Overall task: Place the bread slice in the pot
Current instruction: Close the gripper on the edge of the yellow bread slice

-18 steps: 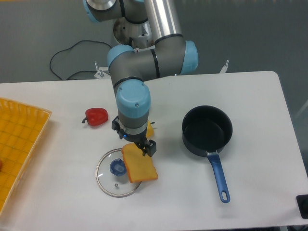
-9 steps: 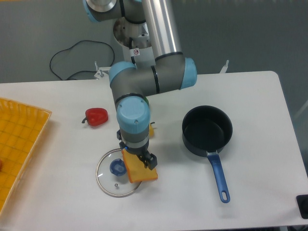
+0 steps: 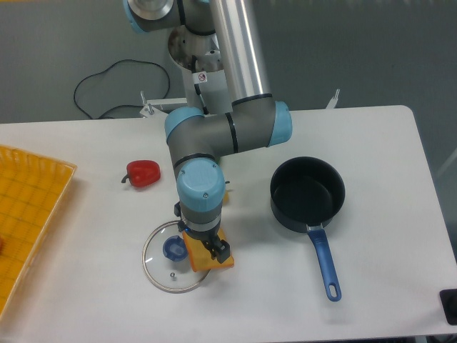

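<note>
Gripper (image 3: 211, 250) sits low over the bread slice (image 3: 203, 259), lower centre of the frame. The wrist blocks most of the jaws; one dark finger (image 3: 221, 251) shows on the slice's right side. Can't tell if it's clamped or merely straddling the slice, probably right at the grasp.

The slice lies flat, its left edge overlapping the rim of the glass lid (image 3: 164, 270), which rests on the table (image 3: 371, 143) just left of it. The pot (image 3: 307, 194) stands well apart, right of centre, mouth open and empty, blue handle (image 3: 325, 264) running toward the bottom edge.

How I'd do this step:
- Pinch across the thin edges, fingers square to the slice. It's flat and likely slick, so a skewed grip may squirt it out.
- Watch the lid: the slice rides on its rim, so lift straight up first to avoid dragging the lid along.
- Clear the pot wall before moving right, then drop over the middle of the pot, away from the handle.

Red pepper (image 3: 143, 173) at left and yellow tray (image 3: 28, 214) at the far left edge are off the path.
</note>
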You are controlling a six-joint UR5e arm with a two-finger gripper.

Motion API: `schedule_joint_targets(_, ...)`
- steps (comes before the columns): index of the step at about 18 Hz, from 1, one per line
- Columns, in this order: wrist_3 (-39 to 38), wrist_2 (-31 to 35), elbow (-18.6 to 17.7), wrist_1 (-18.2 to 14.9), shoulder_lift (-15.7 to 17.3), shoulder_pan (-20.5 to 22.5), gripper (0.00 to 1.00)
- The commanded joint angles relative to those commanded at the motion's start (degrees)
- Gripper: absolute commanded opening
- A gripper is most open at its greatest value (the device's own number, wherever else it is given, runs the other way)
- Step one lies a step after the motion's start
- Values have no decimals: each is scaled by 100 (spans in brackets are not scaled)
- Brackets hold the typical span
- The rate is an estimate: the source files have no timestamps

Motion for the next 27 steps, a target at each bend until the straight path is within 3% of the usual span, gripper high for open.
schedule_joint_targets(7,26,18,-26,-17,-70,-17,100)
schedule_joint_targets(11,17,18,-35,-18,-79,-26,92)
schedule_joint_targets(16,26,35,0,-44,-79,-18,54)
schedule_joint_targets(17,26,35,0,-44,-79,-18,41)
schedule_joint_targets(19,18,44,26,-62,-88,-18,26)
schedule_joint_targets(21,18,53,26,-70,-88,-18,4)
schedule_joint_targets(22,26,53,26,-70,-88,-18,0)
schedule_joint_targets(26,35,53,44,-149,-62,0,0)
schedule_joint_targets(27,44,18,87,-158,-53,26,22)
